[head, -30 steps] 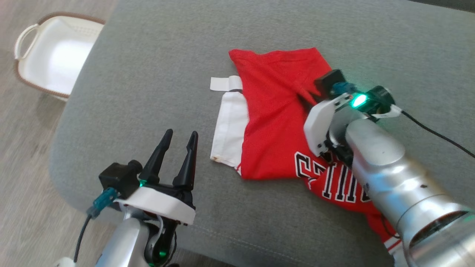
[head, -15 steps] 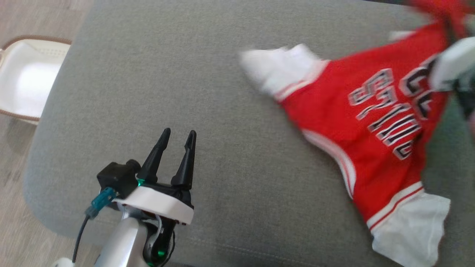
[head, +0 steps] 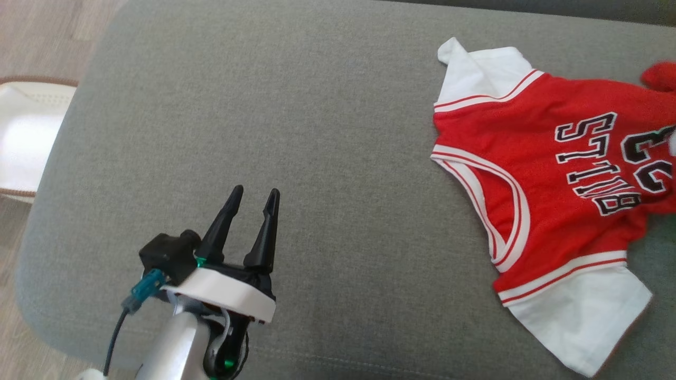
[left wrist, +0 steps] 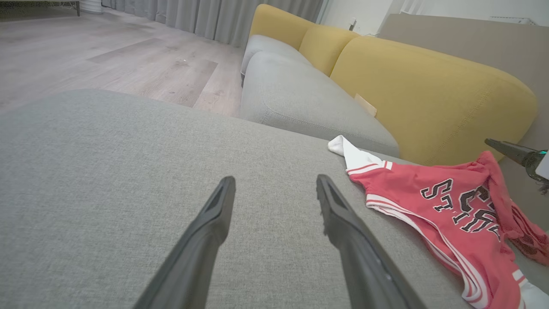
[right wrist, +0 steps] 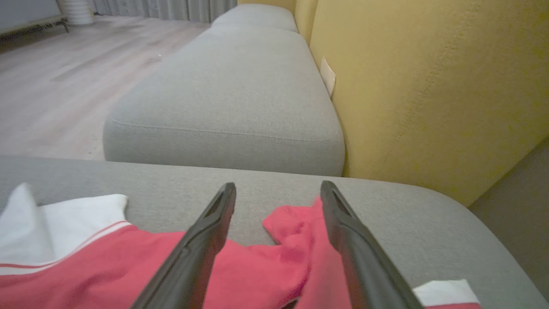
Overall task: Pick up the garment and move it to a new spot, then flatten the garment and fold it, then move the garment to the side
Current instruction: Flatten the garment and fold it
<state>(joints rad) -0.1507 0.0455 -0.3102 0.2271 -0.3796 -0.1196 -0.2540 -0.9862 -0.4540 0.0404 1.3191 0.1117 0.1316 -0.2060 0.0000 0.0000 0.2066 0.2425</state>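
Jersey (head: 549,174) lies face up on the cushion's (head: 317,132) right side, ready for flattening. The right gripper (right wrist: 278,185) holds its jaws spread over the bunched red edge; the left gripper (head: 256,190), jaws spread, idles near left.

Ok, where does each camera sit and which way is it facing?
Head view: on the head, looking down at the grey fabric sofa cushion, with the red-and-white basketball jersey at right; the left gripper shows lower left.
Left wrist view: on the left wrist, looking along its open fingers across the cushion toward the yellow sofa backrest.
Right wrist view: on the right wrist, the open right gripper over the jersey, facing the backrest.
Shared: all three see jersey and cushion; both wrist views see the backrest.
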